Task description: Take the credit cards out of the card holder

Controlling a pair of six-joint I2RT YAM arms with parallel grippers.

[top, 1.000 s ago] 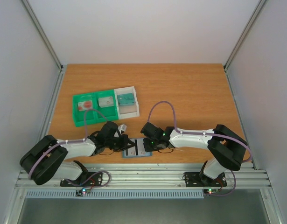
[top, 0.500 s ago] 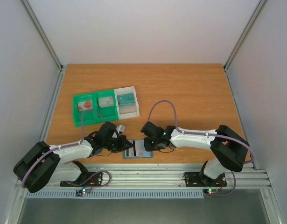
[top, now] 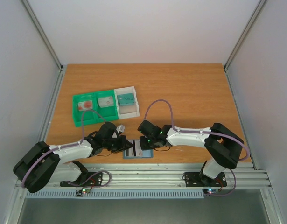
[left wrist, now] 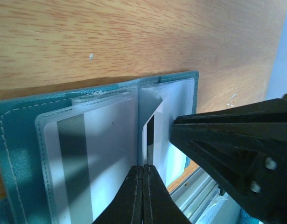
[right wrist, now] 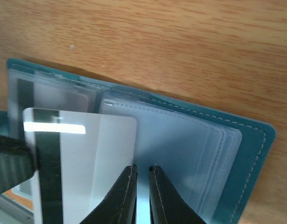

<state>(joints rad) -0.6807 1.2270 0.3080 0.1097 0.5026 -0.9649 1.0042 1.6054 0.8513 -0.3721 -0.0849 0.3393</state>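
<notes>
While the card holder (top: 137, 151) lies open at the lower centre of the surface (top: 190, 93), left fingers (left wrist: 143, 173) press together on its middle; right fingers (right wrist: 142, 173), narrowly parted, sit empty beside a pale credit card (right wrist: 82, 154).

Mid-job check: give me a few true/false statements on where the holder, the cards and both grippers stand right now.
1. The card holder lies open on the table near its front edge. True.
2. The left gripper is wide open. False: its jaws are shut, tips on the holder's centre fold.
3. The right gripper has a pale card with a dark stripe at its fingertips, partly out of its pocket. True.
4. The green tray sits at the table's right edge. False: it sits left of centre.
5. The holder's left panel is empty. False: a striped card is in its pocket.
</notes>
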